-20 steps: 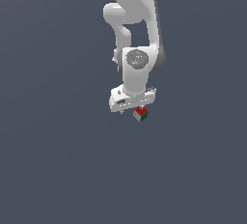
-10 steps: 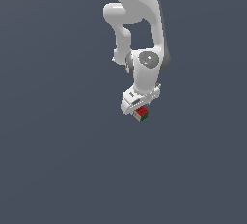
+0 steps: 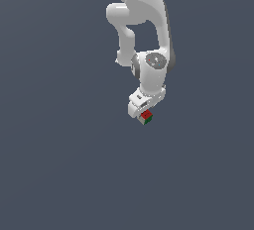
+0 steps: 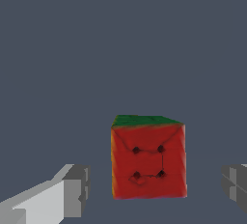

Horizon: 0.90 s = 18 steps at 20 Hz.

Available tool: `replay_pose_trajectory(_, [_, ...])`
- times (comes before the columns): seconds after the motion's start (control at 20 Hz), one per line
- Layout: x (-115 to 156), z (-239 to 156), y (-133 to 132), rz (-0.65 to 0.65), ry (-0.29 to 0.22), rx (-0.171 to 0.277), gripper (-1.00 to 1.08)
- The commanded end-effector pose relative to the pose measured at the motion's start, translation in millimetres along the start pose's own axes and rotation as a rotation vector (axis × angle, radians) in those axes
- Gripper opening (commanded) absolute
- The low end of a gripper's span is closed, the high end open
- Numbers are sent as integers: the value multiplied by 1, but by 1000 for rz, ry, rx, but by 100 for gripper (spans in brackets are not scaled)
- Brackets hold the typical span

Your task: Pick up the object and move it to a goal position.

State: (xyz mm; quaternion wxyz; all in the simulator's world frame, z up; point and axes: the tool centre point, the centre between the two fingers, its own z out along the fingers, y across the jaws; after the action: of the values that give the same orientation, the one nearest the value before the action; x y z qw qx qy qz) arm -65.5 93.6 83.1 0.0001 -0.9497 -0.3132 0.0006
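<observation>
Between the gripper's [image 4: 154,189] spread fingers [image 4: 72,191] sits the cube [image 4: 148,158] — red face toward the wrist camera, green face beside it. Fingers clear of it both sides — nothing grasped. Exterior view: cube [image 3: 146,117] right at the white arm's [image 3: 149,70] tip.

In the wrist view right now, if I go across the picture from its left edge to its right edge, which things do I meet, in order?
One of the fingers → the cube, red face toward the camera with a green face above → the other finger. A gap shows between the cube and each finger.
</observation>
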Motion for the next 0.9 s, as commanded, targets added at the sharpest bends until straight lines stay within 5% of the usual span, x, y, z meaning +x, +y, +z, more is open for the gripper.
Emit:
replay_pose_trajectory(0.0, [0, 3, 0, 0, 0, 0, 100])
replay_pose_trajectory(0.75, [0, 50, -1, -6, 1, -1, 100])
replay_pose_trajectory(0.8, [0, 50, -1, -6, 1, -1, -100])
replay_pose_trajectory(0.85, [0, 50, -1, -6, 1, -1, -100])
